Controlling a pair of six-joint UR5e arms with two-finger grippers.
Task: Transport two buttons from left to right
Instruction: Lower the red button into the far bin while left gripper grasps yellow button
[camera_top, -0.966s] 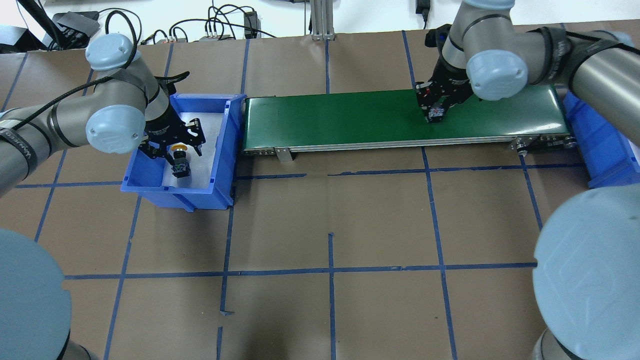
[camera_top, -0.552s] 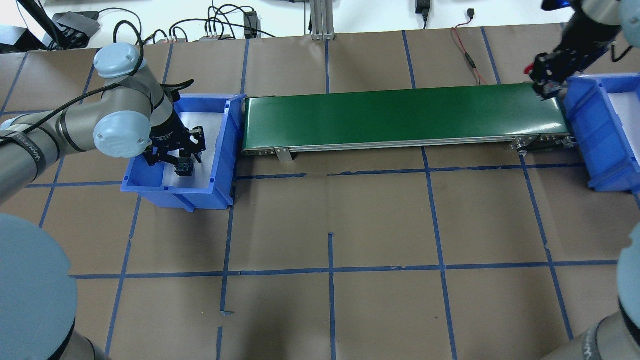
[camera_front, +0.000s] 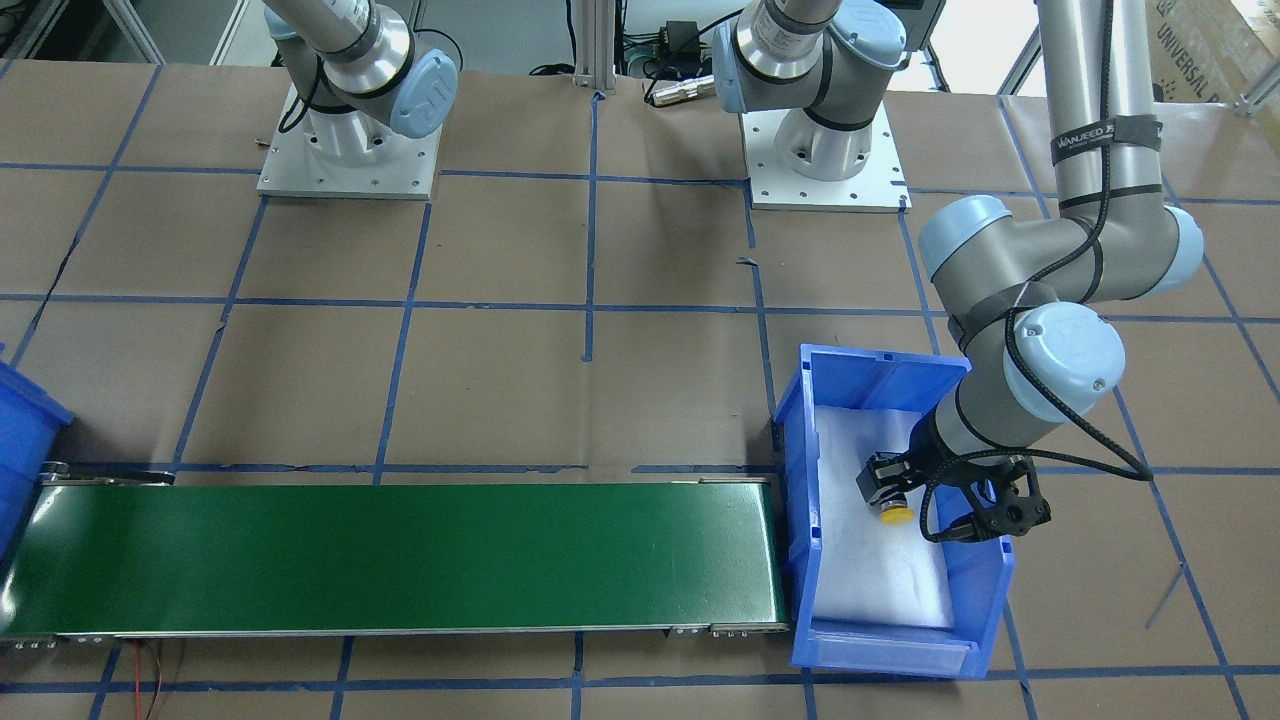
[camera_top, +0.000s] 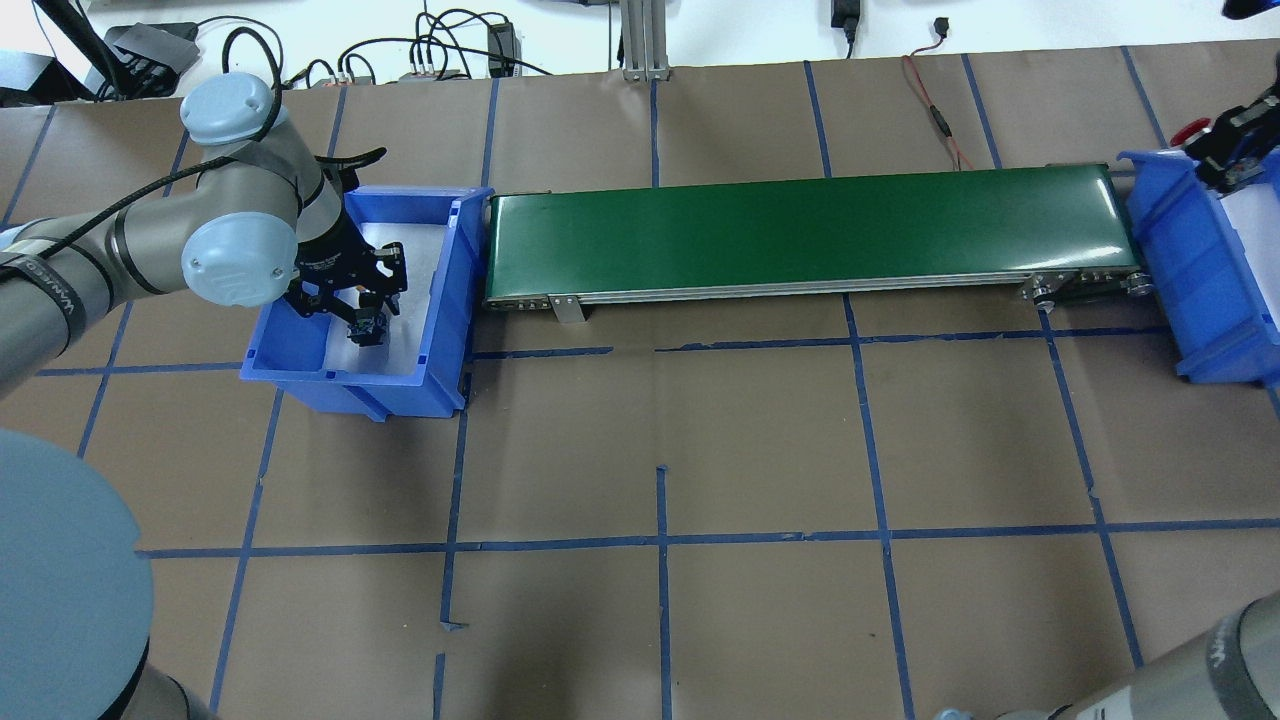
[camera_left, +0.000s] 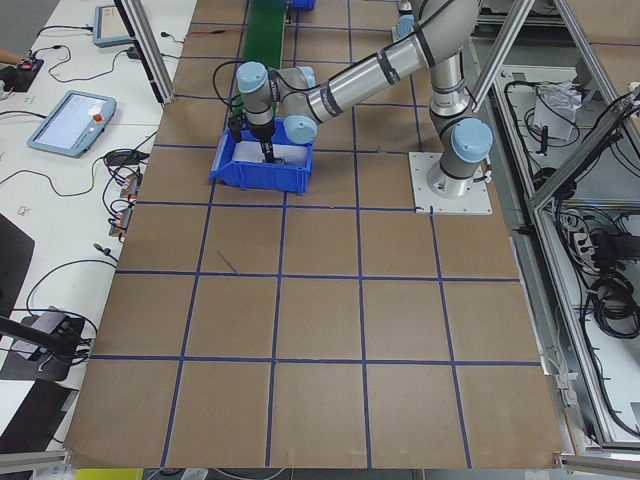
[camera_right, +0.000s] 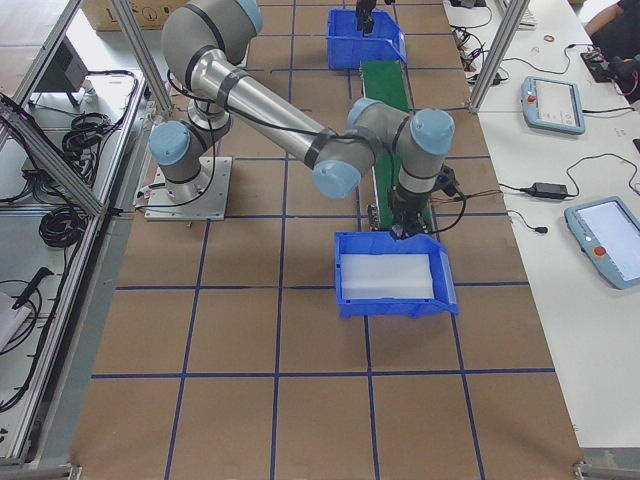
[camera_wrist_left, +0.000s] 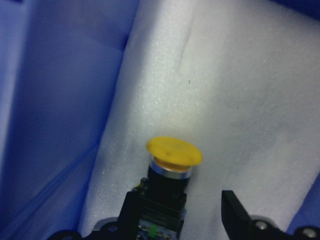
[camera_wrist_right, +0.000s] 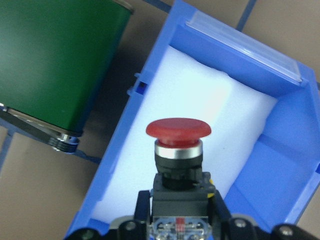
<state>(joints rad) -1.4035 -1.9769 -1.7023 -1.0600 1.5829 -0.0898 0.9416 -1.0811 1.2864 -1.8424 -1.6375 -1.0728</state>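
Now the right pincer (camera_wrist_right: 180, 205) clamps the red button (camera_wrist_right: 178, 129) over the blue bin (camera_wrist_right: 272, 165) for release; the left pincer (camera_wrist_left: 180, 196), wide, straddles the yellow button (camera_wrist_left: 174, 151).

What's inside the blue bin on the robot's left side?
The left bin holds a white foam liner and the yellow button lying on it, with the left gripper open astride its body. The liner beneath the gripper is covered; nothing else shows.

One yellow button (camera_wrist_left: 174, 152), one red button (camera_wrist_right: 178, 131), two blue bins (camera_top: 455, 290) (camera_top: 1165, 250), one green conveyor (camera_top: 800, 230), two arms (camera_front: 1040, 260) (camera_front: 350, 40)
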